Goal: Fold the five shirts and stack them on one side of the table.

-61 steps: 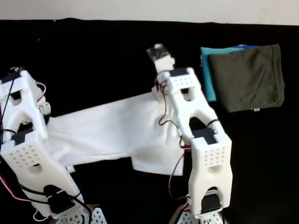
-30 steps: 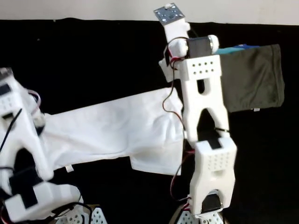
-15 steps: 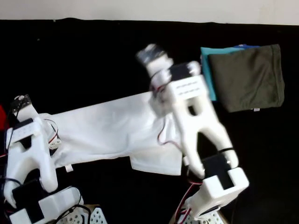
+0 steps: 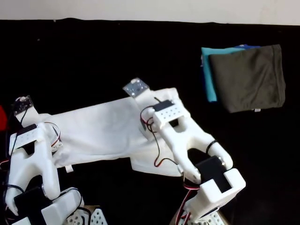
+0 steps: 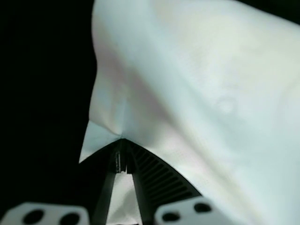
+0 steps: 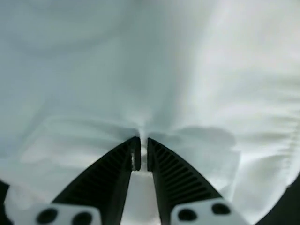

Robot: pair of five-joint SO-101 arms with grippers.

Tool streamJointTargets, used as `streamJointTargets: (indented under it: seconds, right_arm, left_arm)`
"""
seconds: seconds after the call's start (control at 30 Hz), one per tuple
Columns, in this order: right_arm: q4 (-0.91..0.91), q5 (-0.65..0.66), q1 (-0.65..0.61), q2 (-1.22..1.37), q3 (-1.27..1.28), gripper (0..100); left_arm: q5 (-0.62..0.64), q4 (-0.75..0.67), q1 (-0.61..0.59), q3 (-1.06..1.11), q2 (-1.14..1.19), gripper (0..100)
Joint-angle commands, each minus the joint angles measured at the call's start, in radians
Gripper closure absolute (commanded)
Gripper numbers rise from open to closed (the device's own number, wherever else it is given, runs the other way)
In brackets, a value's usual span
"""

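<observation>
the white shirt [image 4: 103, 129] lay stretched across the table [image 4: 93, 56], seemingly mid-fold. the left gripper [image 5: 123, 146] pinched its edge and the right gripper [image 6: 140, 149] pinched a ridge of cloth. the next move probably called for moving the right hold alone. folded shirts [image 4: 248, 77] lay stacked beyond the right arm.

One white shirt [image 4: 98, 129], one olive shirt [image 4: 248, 77], one teal shirt [image 4: 207, 75], one left arm [image 4: 30, 154], one right arm [image 4: 187, 138].

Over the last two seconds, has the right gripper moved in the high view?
Yes. The right gripper, shut on the white shirt, has moved away from the folded dark shirt, leftward and nearer the arm bases.
</observation>
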Motion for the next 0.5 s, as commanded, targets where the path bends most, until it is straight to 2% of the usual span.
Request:
streamJointTargets:
  seconds: [0.0, 0.47]
  right_arm:
    - [0.156, 0.0, -0.004, -0.053, 0.01, 95.5]
    - [0.674, 0.0, -0.027, -0.056, -0.191, 95.5]
  left_arm:
    - [-0.009, -0.038, 0.025, 0.002, 0.002, 99]
    - [-0.008, -0.04, 0.025, 0.002, 0.002, 99]
